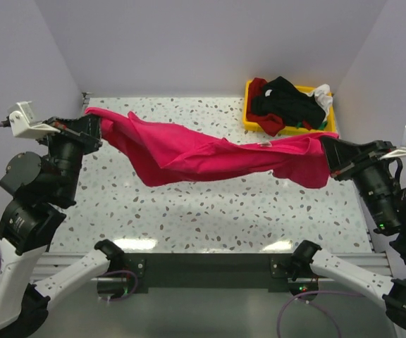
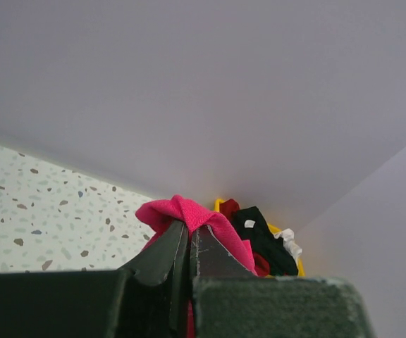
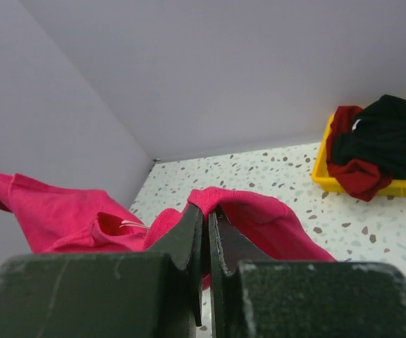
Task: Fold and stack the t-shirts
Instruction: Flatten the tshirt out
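Observation:
A crimson-pink t-shirt (image 1: 203, 153) hangs stretched above the table between both grippers. My left gripper (image 1: 103, 131) is shut on its left end, seen in the left wrist view (image 2: 189, 227) with pink cloth (image 2: 189, 213) bunched over the tips. My right gripper (image 1: 324, 151) is shut on its right end; in the right wrist view (image 3: 207, 210) the cloth (image 3: 259, 215) folds over the tips. Black, dark red, white and green shirts (image 1: 287, 105) lie heaped in the yellow bin (image 1: 249, 105) at the back right.
The speckled table (image 1: 210, 211) lies under the hanging shirt. Grey walls close the back and both sides. The bin also shows in the left wrist view (image 2: 220, 204) and the right wrist view (image 3: 324, 167).

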